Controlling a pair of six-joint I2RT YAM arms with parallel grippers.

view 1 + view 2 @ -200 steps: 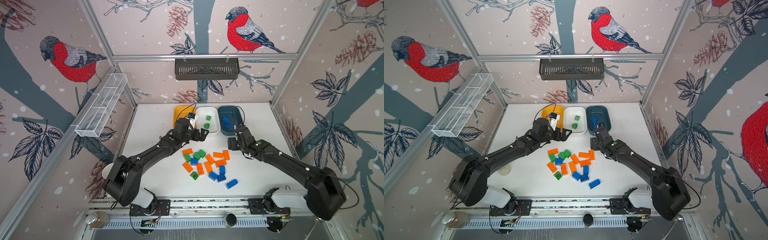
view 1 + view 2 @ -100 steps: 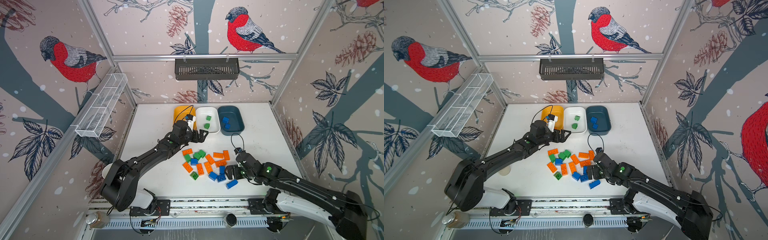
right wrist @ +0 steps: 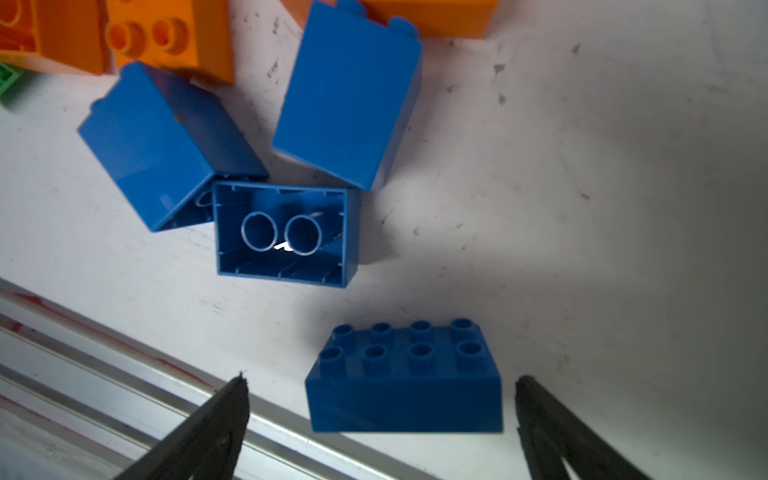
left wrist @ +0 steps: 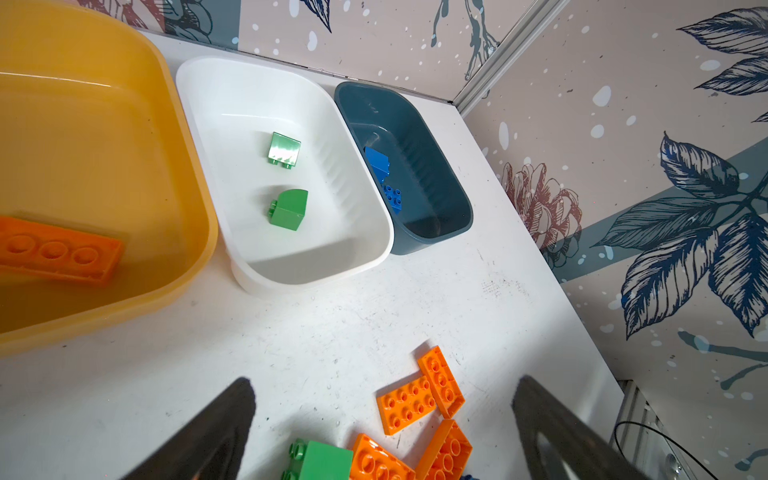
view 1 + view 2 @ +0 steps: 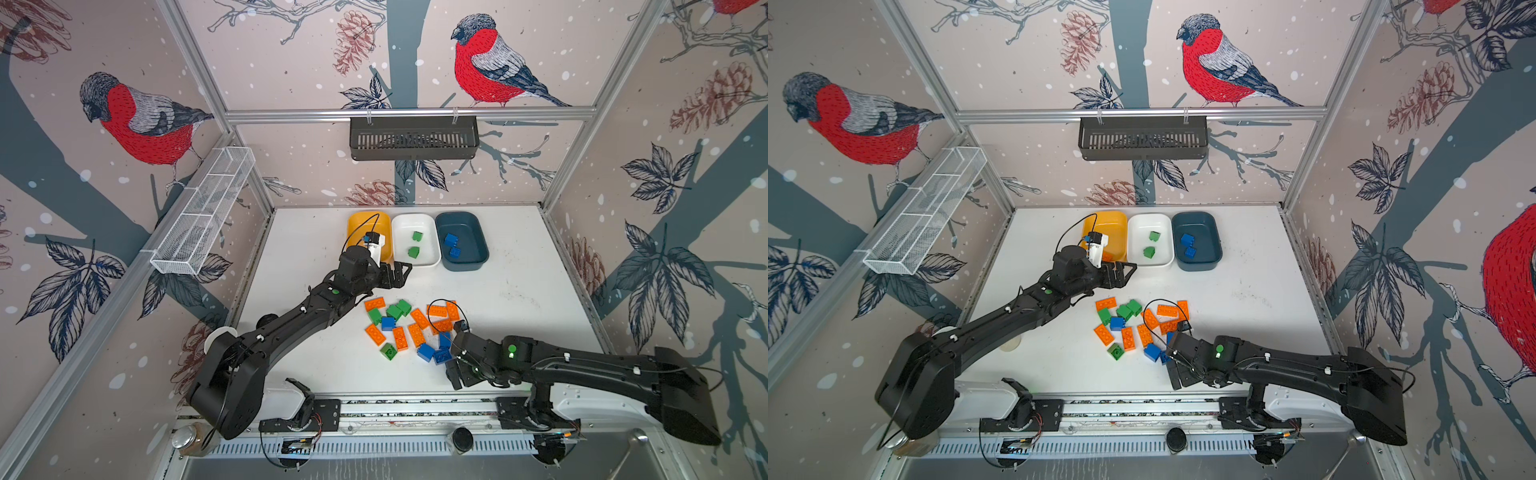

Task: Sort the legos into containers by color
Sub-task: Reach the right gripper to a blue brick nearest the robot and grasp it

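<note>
Now a blue lego (image 3: 405, 382) sits within the spread right hand (image 3: 382, 379).

Tubs (image 5: 403, 232): three. Inside: green bricks (image 5: 417, 236), two; blue bricks (image 5: 451, 240), two; orange brick (image 4: 58, 253), one. Loose green bricks (image 5: 394, 311): four.

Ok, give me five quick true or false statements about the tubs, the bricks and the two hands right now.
1. The white tub holds two green bricks. True.
2. The teal tub is empty. False: two blue bricks lie in it.
3. The right hand is shut on a brick. False: it is open, an eight-stud blue brick lying free between its fingers.
4. An orange brick lies in the yellow tub. True.
5. The left hand holds a green brick. False: it is open and empty.
</note>
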